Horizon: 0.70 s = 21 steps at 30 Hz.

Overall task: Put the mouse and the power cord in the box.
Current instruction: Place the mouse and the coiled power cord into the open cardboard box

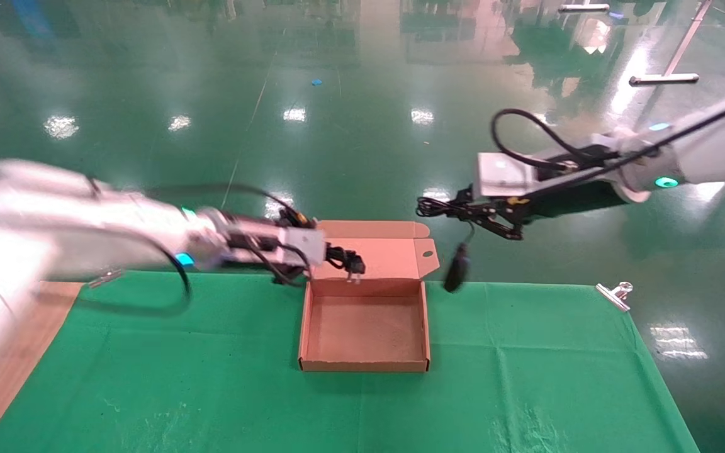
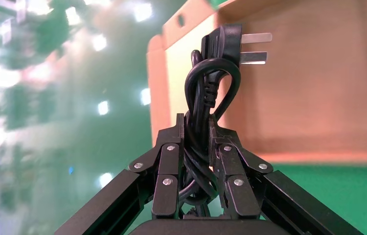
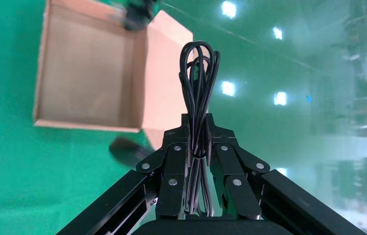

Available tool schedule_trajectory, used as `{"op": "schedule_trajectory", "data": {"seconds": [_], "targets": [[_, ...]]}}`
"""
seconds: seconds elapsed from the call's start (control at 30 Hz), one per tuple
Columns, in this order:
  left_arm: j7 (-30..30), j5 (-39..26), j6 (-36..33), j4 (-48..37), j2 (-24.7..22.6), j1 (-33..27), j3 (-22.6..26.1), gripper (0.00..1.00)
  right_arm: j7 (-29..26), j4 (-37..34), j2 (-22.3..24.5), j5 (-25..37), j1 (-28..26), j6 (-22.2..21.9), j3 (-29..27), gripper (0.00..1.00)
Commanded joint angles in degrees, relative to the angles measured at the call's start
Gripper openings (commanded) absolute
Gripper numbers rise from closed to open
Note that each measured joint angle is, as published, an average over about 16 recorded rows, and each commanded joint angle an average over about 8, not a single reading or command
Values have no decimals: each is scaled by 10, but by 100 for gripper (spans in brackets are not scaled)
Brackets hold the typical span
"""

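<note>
Power cord (image 2: 206,98) being pinched by left tool (image 1: 343,259) at frame centre above box (image 1: 364,365); right tool (image 1: 463,211) pinching mouse (image 1: 456,269) cable; lower before releasing.

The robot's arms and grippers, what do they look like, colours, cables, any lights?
Both arms have pale grey-white casings with a teal-lit ring near the wrist and loose black cables looping alongside. A pale boxy module sits behind each gripper. The left gripper and right gripper are black metal linkages, with silver screw heads on the bars of the fingers.
</note>
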<state>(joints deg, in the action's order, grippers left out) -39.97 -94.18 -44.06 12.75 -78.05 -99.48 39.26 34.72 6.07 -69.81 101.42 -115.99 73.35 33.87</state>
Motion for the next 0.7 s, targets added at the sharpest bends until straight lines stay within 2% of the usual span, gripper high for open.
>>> {"op": "schedule_trajectory", "data": {"seconds": [0.03, 0.23, 0.4, 0.43, 0.67, 0.7], "targets": [[1, 13, 60, 29, -5, 44, -6, 0, 7, -9, 11, -3, 0, 9, -2, 0], [27, 44, 145, 130, -7, 136, 43, 0, 17, -25, 33, 1, 5, 22, 0, 0], [71, 59, 181, 160, -7, 165, 109, 0, 22, -36, 44, 3, 12, 25, 2, 0], [80, 61, 185, 163, -7, 168, 123, 5, 23, -37, 46, 3, 13, 25, 2, 0], [137, 83, 197, 171, -6, 165, 199, 93, 28, -45, 50, 1, 19, 20, 1, 0], [142, 86, 199, 171, -5, 163, 207, 100, 29, -46, 50, 0, 19, 19, 0, 0]]}}
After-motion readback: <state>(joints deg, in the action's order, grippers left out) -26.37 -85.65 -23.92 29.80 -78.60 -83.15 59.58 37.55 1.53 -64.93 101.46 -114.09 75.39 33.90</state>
